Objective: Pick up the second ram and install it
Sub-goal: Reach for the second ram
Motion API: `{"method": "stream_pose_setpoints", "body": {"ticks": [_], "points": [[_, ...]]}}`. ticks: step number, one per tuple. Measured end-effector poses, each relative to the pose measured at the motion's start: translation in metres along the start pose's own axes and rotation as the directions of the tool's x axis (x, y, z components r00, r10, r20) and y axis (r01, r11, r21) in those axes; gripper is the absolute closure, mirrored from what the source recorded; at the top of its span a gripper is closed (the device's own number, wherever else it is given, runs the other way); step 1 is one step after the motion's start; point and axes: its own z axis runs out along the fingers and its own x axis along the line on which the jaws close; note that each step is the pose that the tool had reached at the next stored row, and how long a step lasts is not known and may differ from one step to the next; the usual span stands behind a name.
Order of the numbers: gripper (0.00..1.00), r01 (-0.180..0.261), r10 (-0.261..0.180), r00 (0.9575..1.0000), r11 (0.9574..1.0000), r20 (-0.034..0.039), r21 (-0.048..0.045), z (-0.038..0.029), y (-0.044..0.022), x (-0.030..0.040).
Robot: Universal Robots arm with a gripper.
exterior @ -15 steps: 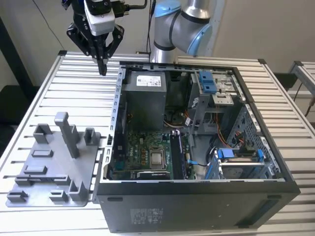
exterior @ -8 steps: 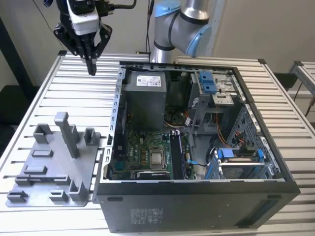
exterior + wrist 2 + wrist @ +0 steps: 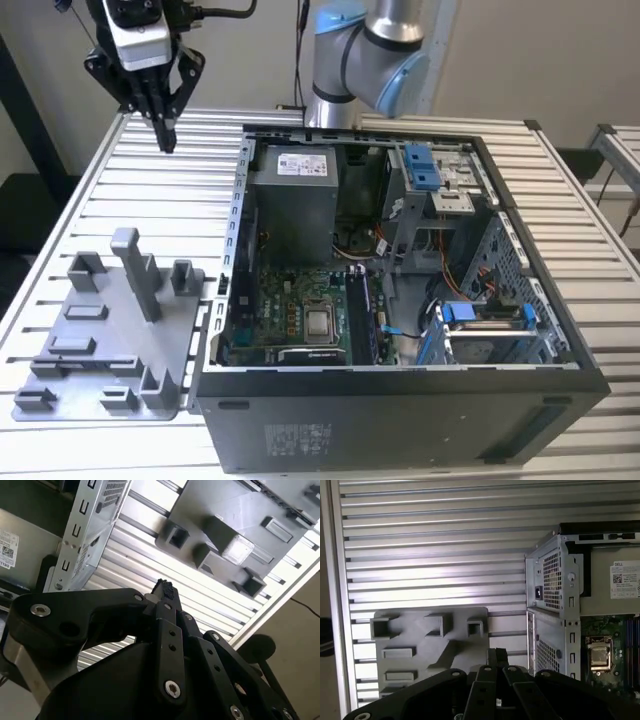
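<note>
Item one: my pincer, clenched, its black fingertips pressed together with nothing visible between them. It hangs high over the slatted metal table, off the far corner of the open computer case toward the exterior view's left. Item two: grey plastic tray, lying flat on the table just beside the case, well below and apart from my pincer. Its upright posts and low blocks stand plain in the first wrist view. Item three: green motherboard on the floor of the case, with the processor socket near its middle and the long dark memory slots just beside that socket. Item four: second ram, location not settled. I do not hold it. Dark strips stand along the slots, and I cannot tell whether one of them is the stick or only the slot itself. Status, as my own judgement: my grip is empty and well apart from both tray and slots, so I am neither picking nor pressing at this moment. Either the stick is already seated and the work is near its close, or the pickup is not yet made. The pictures do not decide between the two. What is certain is that nothing is in transit in my fingers.
</note>
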Motion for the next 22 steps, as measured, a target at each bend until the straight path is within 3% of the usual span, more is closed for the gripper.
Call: {"method": "stream_pose_setpoints", "body": {"ticks": [22], "points": [[0.89,0.0,0.0,1.0,1.0,0.0,0.0,-0.0012,-0.0046,0.066]]}}
